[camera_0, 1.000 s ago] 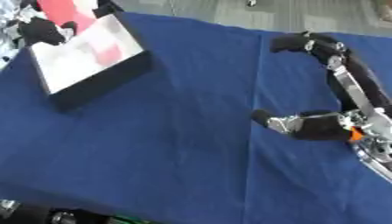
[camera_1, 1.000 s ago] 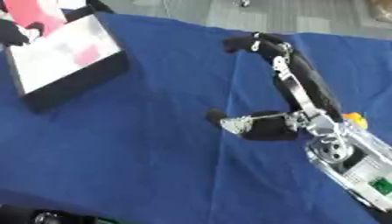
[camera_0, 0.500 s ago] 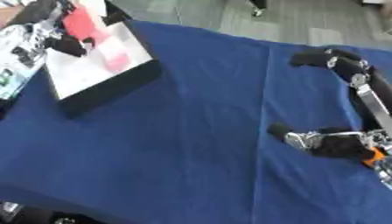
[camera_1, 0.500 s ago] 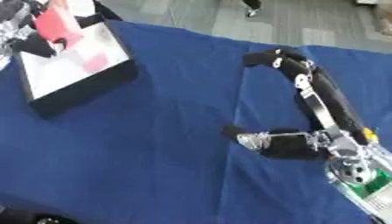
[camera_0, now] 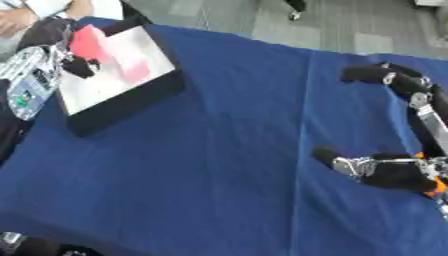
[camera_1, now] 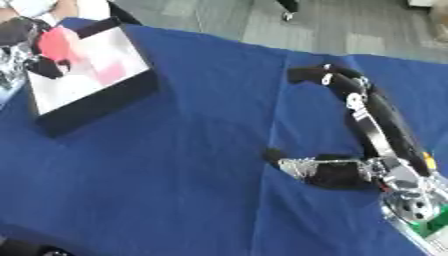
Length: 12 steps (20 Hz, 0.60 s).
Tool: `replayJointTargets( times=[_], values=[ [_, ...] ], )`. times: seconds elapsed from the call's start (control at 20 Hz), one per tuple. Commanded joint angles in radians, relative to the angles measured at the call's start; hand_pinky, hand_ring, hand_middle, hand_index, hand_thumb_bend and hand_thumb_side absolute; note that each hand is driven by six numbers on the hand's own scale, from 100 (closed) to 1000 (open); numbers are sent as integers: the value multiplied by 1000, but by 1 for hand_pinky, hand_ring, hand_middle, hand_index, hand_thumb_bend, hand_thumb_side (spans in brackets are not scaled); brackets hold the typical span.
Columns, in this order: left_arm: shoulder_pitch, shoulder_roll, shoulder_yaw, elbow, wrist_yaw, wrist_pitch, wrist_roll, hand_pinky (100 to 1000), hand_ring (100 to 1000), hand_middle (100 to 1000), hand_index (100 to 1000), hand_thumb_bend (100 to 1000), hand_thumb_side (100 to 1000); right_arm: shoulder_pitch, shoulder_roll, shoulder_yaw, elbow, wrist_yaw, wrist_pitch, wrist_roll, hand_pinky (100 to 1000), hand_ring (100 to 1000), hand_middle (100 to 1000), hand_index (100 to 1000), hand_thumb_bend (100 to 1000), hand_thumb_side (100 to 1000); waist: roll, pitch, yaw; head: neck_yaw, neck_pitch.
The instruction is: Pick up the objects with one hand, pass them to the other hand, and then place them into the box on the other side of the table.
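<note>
Left eye view: left hand (camera_0: 74, 62) opening to let go of a red object (camera_0: 87, 42), held over the box (camera_0: 131, 95) at the desk's (camera_0: 219, 165) left edge, presumably for dropping in.

Right eye view: right hand (camera_1: 319, 172) held above the cloth, fingers relaxed and empty, likely idle after handing over.

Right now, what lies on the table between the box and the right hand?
Nothing: in the left eye view, only bare blue tablecloth stretches between the box at the far left and the right hand held above the cloth.
</note>
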Motion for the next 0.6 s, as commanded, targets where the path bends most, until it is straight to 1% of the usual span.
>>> replayJointTargets(
  times=[0.05,0.1,0.15,0.2,0.25,0.3,0.4,0.45,0.5,0.55,0.6],
  values=[
    [-23,25,17,2,-58,16,-23,937,899,837,915,584,451,-7,-24,-17,-15,-4,-1,-4,827,823,694,815,607,141,-9,-1,0,-6,11],
    [-23,24,18,3,-72,21,-35,953,906,840,923,636,565,-6,-23,-17,-15,-5,-2,-4,827,823,694,815,604,142,-9,-1,0,-6,12],
    [-22,24,19,3,-83,25,-48,966,909,838,924,669,610,-6,-23,-17,-15,-5,-2,-5,827,823,694,815,602,143,-9,-1,0,-7,13],
    [-23,23,20,3,-93,28,-60,968,909,838,925,674,615,-5,-23,-18,-15,-6,-1,-5,827,823,694,815,602,143,-9,-1,0,-8,14],
    [-23,24,20,2,-103,29,-73,990,917,840,928,735,650,-4,-23,-18,-15,-6,0,-5,827,822,693,815,599,144,-9,-1,1,-8,16],
    [-23,25,20,0,-113,28,-84,1000,926,842,931,774,651,-2,-23,-18,-15,-5,1,-6,827,822,693,814,597,145,-9,-1,1,-9,17],
    [-22,26,22,-5,-133,28,-102,1000,935,845,936,784,640,0,-23,-19,-15,-5,4,-6,827,822,692,814,595,146,-9,-2,2,-10,18],
    [-23,27,25,-8,-140,29,-108,1000,933,842,934,782,614,0,-23,-19,-15,-5,5,-7,827,821,692,814,594,146,-8,-2,2,-12,20],
    [-23,27,28,-10,-145,30,-111,1000,930,839,932,766,599,1,-23,-20,-15,-6,5,-8,827,821,692,814,593,146,-8,-3,3,-14,21],
    [-23,27,30,-13,-147,31,-114,1000,925,833,928,727,577,2,-23,-21,-15,-6,5,-9,826,821,692,814,591,146,-8,-3,3,-15,23],
    [-24,26,34,-18,-144,34,-114,1000,916,824,923,652,532,2,-24,-23,-15,-8,5,-10,826,821,692,814,591,145,-8,-4,4,-18,24]
  ],
)
